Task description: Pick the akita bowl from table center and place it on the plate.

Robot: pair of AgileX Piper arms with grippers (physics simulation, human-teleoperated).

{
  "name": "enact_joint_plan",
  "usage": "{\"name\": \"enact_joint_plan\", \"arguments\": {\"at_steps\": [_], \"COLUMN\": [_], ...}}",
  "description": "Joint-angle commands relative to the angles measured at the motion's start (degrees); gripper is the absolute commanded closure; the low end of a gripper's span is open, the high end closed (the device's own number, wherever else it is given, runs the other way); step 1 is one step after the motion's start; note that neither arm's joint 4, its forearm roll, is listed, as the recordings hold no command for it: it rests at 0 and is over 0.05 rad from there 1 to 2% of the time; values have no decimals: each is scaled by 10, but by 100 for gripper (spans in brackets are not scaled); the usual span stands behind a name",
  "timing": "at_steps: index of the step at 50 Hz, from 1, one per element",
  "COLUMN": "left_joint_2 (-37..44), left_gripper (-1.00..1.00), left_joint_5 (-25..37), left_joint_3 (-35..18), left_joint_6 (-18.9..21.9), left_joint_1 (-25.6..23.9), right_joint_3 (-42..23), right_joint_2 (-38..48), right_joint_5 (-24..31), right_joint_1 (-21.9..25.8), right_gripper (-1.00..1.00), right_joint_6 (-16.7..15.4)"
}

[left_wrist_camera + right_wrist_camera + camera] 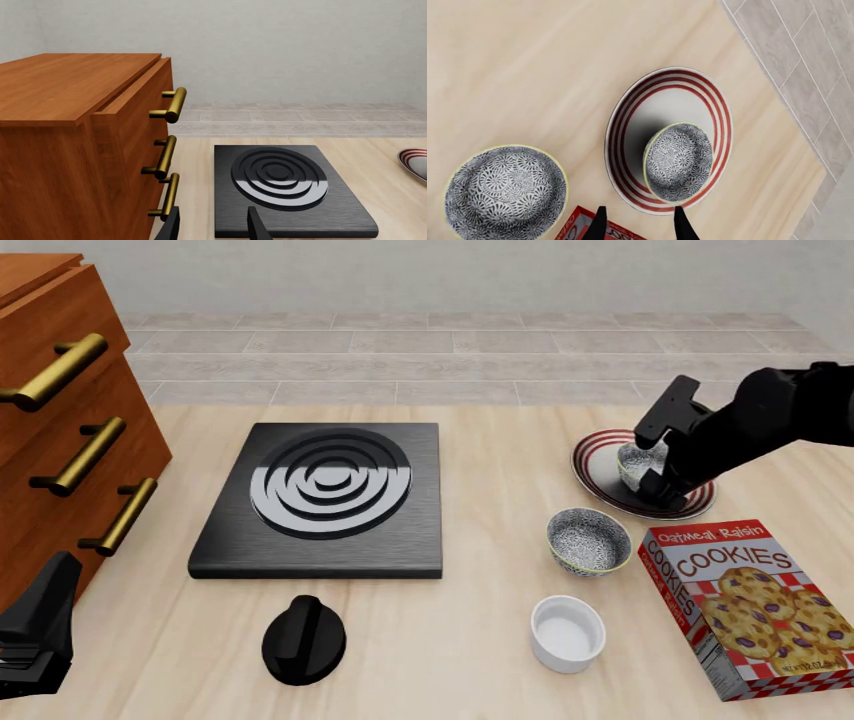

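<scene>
Even, bright, diffuse light fills all three sharp, blur-free renders. A soft dark shadow pools inside the plate [694, 100] beside the akita bowl [679, 162]; the stove burner [330, 483] shows a hard half-glare.

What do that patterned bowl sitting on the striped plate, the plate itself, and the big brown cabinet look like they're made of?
The small dark-patterned bowl with a pale greenish rim looks like glazed ceramic, judging by its fine printed pattern. The round white plate with red rim stripes also looks like glazed ceramic: smooth and evenly white. The reddish-brown cabinet looks like varnished wood with visible grain, and its handles like brass-coloured metal. These are rendered surfaces, so that is only their look.
</scene>
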Motion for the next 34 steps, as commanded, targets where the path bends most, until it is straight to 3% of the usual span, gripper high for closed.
{"name": "enact_joint_plan", "arguments": {"at_steps": [1,8,17,34], "left_joint_2": [0,0,0,0], "left_gripper": [-100,-100,-100,-100], "left_joint_5": [0,0,0,0], "left_joint_3": [0,0,0,0], "left_joint_6": [0,0,0,0], "left_joint_1": [0,0,0,0], "right_joint_3": [58,88,122,210], "right_joint_2": [-58,-98,-142,-326], "right_joint_5": [-26,-37,-92,-167], "right_joint_1": [15,24,25,61], "right_gripper": [-100,-100,-100,-100], "right_joint_6": [-2,-4,6,141]}}
